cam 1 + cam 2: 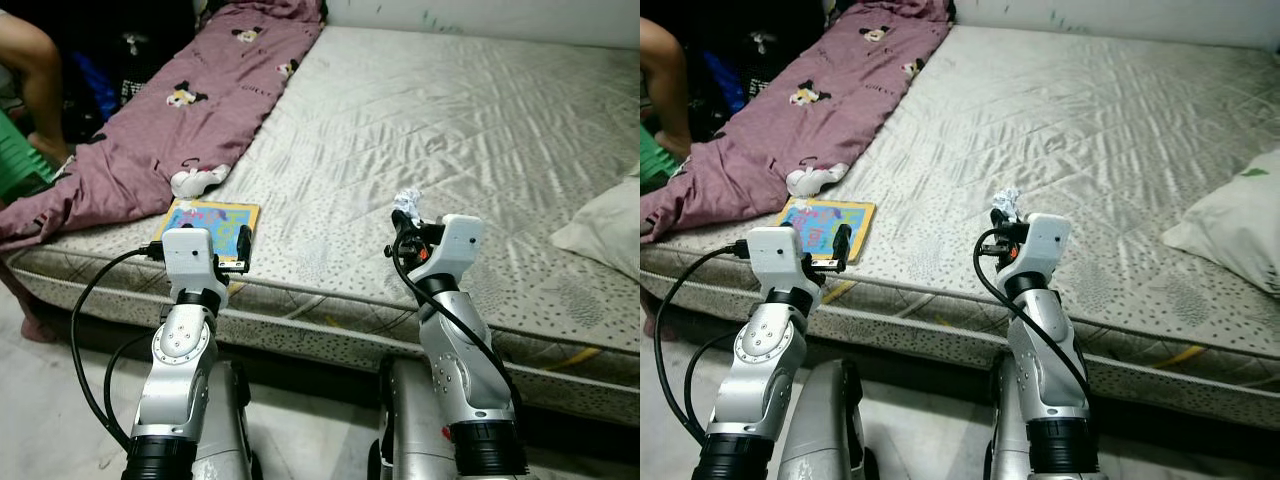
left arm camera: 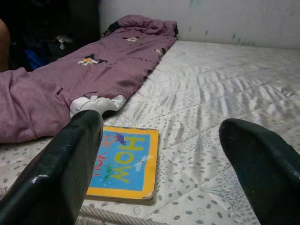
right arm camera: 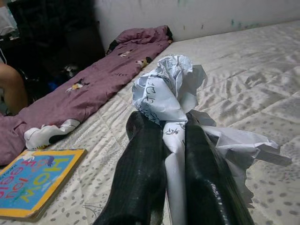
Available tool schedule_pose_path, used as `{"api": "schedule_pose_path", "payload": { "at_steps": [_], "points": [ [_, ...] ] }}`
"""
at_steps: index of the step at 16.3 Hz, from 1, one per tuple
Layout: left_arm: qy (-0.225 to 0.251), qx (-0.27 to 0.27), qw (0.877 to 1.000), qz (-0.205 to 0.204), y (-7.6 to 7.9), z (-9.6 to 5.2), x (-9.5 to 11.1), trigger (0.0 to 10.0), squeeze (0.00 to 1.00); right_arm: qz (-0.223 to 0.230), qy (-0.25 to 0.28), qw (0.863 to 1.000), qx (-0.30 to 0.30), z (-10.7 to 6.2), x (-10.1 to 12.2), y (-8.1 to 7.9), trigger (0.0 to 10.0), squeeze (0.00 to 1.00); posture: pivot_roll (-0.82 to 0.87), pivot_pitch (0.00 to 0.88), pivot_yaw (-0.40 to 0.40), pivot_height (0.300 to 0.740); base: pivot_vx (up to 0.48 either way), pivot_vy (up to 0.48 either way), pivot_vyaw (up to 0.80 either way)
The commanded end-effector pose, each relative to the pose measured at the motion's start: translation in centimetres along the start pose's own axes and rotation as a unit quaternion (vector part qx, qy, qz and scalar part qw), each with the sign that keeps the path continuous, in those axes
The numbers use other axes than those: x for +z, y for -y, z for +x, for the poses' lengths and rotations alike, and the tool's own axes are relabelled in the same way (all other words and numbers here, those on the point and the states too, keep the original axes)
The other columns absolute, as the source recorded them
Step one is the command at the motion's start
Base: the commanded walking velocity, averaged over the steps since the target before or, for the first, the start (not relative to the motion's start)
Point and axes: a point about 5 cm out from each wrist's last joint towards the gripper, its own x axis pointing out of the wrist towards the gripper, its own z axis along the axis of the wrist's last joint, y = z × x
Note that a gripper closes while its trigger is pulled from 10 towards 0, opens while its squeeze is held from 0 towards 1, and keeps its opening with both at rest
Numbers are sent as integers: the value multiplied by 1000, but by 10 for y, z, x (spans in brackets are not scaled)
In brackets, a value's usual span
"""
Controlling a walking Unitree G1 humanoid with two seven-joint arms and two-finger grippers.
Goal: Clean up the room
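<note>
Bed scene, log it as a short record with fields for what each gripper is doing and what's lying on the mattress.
left gripper: open, poised at the mattress edge beside the picture book
right gripper: shut on crumpled paper, above the mattress
blanket: purple, cartoon print, along the bed's left side
pillow: at the right edge
person: a limb, far left

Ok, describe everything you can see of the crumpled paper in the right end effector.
The crumpled paper is a white wad with dark handwritten marks, creased and bunched into loose folds. The right end effector is shut on it, the two black fingers pinching a narrow strip of it while the bulk flares above and a flap sticks out to one side. It is held near the mattress front edge, held up clear of the surface.
</note>
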Motion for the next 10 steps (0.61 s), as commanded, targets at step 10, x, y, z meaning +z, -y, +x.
{"api": "schedule_pose_path", "payload": {
  "at_steps": [10],
  "points": [
    [-9, 14, 1000, -4, 4, 3, 1, 10000, 0, -9, 6, 1000, 5, 5, 7, 0, 10000, 0, 44, 0, 15, 675, 0, 0, 0]
  ]
}}
